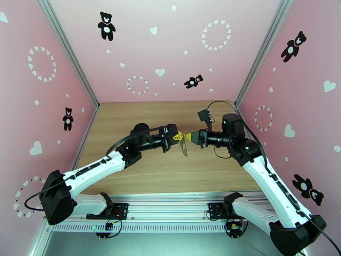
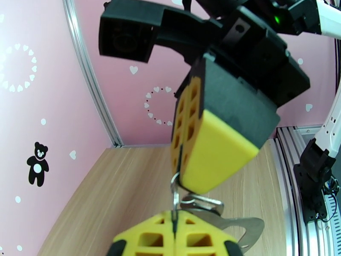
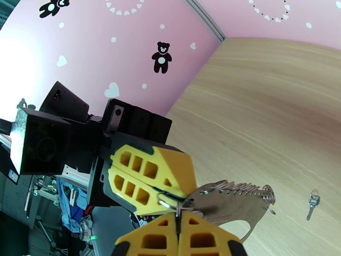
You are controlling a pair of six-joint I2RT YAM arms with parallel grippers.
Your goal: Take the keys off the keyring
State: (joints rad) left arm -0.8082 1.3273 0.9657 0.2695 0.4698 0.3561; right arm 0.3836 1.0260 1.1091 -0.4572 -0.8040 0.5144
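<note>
Keyring [image 3: 226, 205] held between both tools above the centre of the surface [image 3: 264, 103]
Left tool [image 1: 181, 136] and right tool [image 1: 190, 137] are clamped fully closed on it; one key [image 3: 313, 202] lies loose on the surface. Draw the tools apart slowly.

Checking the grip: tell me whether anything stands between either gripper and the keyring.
Nothing visible does. The left gripper and the right gripper meet tip to tip above the table, both shut on the keyring.
</note>
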